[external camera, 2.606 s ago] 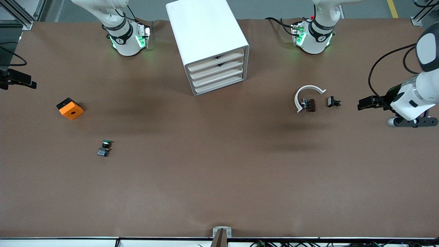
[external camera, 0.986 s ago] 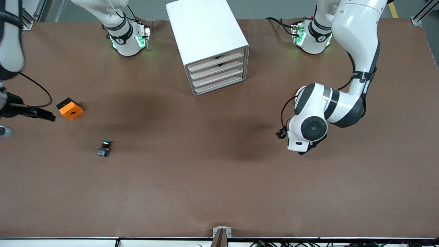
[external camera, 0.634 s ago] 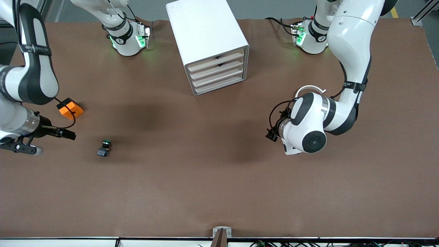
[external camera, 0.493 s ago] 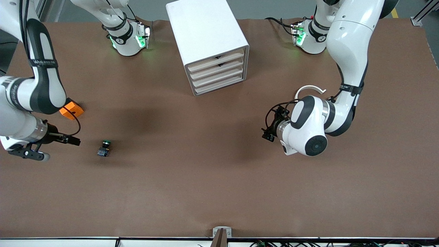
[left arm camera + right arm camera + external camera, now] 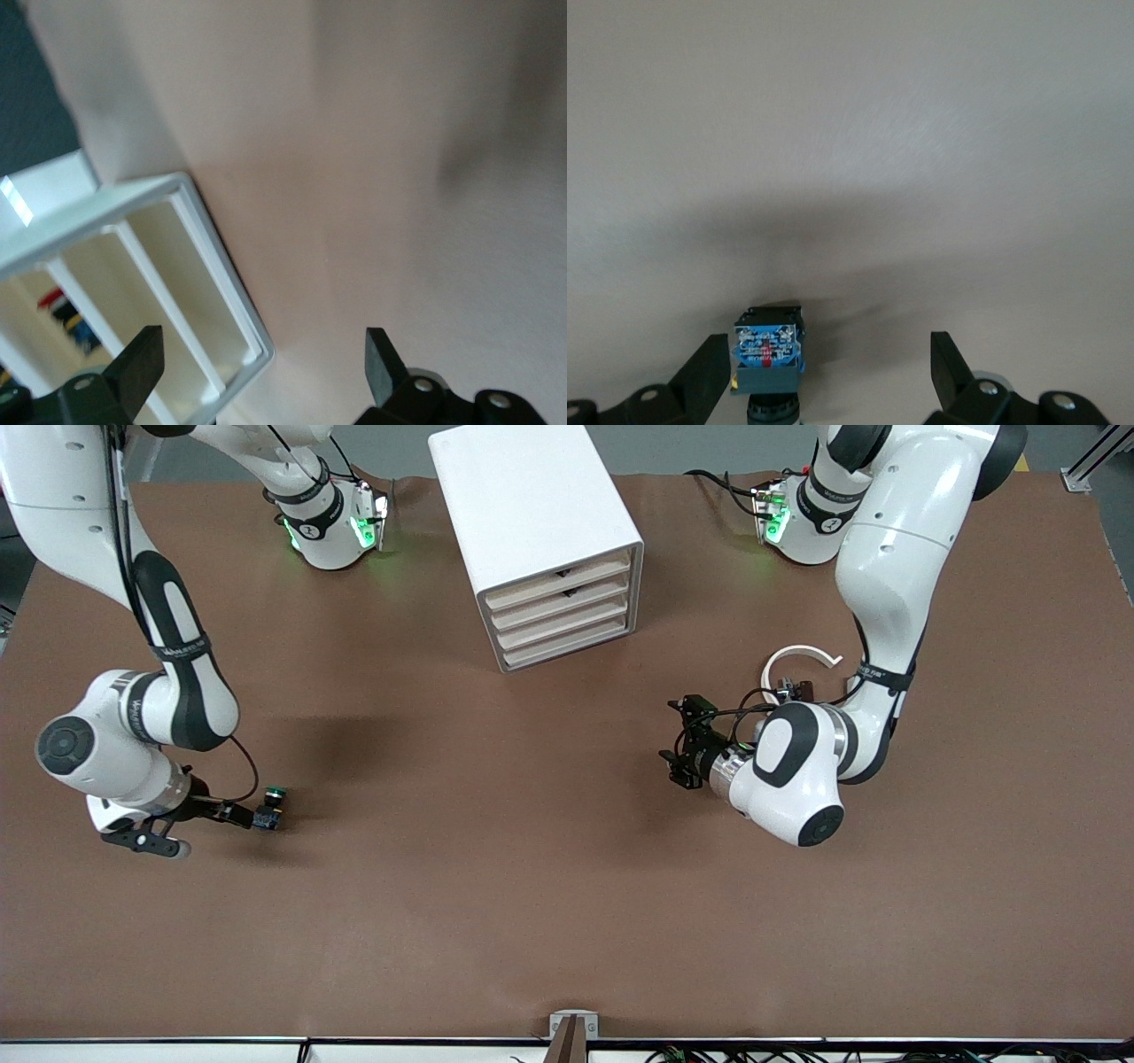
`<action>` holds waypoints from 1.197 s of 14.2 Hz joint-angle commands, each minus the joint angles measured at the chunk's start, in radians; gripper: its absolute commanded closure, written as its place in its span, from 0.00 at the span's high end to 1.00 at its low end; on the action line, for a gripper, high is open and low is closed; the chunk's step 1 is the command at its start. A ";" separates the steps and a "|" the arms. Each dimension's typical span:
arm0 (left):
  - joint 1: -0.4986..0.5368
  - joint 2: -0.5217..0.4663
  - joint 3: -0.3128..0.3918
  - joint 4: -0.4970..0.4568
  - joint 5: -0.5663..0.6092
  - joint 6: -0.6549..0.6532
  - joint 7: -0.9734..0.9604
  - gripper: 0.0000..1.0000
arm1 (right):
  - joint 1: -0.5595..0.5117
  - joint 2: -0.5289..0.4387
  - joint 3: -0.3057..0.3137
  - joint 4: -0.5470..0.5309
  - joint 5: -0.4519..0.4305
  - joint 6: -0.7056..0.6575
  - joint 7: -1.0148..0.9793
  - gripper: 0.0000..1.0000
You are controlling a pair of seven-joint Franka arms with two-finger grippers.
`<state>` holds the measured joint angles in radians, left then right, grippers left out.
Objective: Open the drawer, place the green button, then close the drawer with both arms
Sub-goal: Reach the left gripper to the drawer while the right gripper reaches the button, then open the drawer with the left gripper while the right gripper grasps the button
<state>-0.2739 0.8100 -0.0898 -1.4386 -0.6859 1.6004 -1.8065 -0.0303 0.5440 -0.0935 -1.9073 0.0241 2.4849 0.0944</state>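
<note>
The button (image 5: 269, 808), with its green cap and bluish base, lies on the brown table toward the right arm's end. My right gripper (image 5: 241, 814) is low at the button's base and open. In the right wrist view the button (image 5: 767, 354) sits between the open fingers of the right gripper (image 5: 828, 363), close to one finger (image 5: 709, 372). The white cabinet (image 5: 532, 522) stands at mid-table with its lowest drawer (image 5: 567, 646) shut. My left gripper (image 5: 684, 744) is open over bare table and faces the cabinet (image 5: 226, 274) in the left wrist view, with nothing between the left gripper's (image 5: 261, 354) fingers.
A white arc (image 5: 802, 657) with small black-and-brown pieces (image 5: 797, 688) lies by the left arm's elbow. The right arm's elbow (image 5: 168, 700) hangs over the table toward its end. Both bases (image 5: 332, 527) stand along the table's edge beside the cabinet.
Both arms have swung in over the table. The right gripper has come down to the button. The left gripper has moved toward the cabinet's front. The jaws have stayed open.
</note>
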 commanded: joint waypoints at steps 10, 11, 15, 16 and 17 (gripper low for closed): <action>-0.034 0.106 -0.120 -0.077 -0.149 -0.208 -0.238 1.00 | 0.050 0.031 0.000 -0.044 0.016 0.063 0.033 1.00; -0.044 0.106 -0.119 -0.082 -0.149 -0.208 -0.241 0.97 | 0.050 0.036 0.001 -0.048 0.016 0.063 0.033 1.00; -0.088 0.123 -0.119 -0.092 -0.147 -0.204 -0.243 0.55 | 0.049 0.045 0.001 -0.048 0.016 0.058 0.031 0.83; -0.100 0.124 -0.119 -0.106 -0.147 -0.204 -0.241 0.49 | 0.050 0.045 0.001 -0.048 0.016 0.052 0.030 0.68; -0.108 0.123 -0.119 -0.118 -0.147 -0.204 -0.241 0.48 | 0.050 0.045 0.001 -0.047 0.016 0.052 0.031 0.46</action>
<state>-0.3608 0.9297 -0.2100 -1.5361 -0.8127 1.4030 -2.0360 0.0128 0.5892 -0.0902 -1.9482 0.0254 2.5337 0.1151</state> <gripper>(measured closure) 0.445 0.119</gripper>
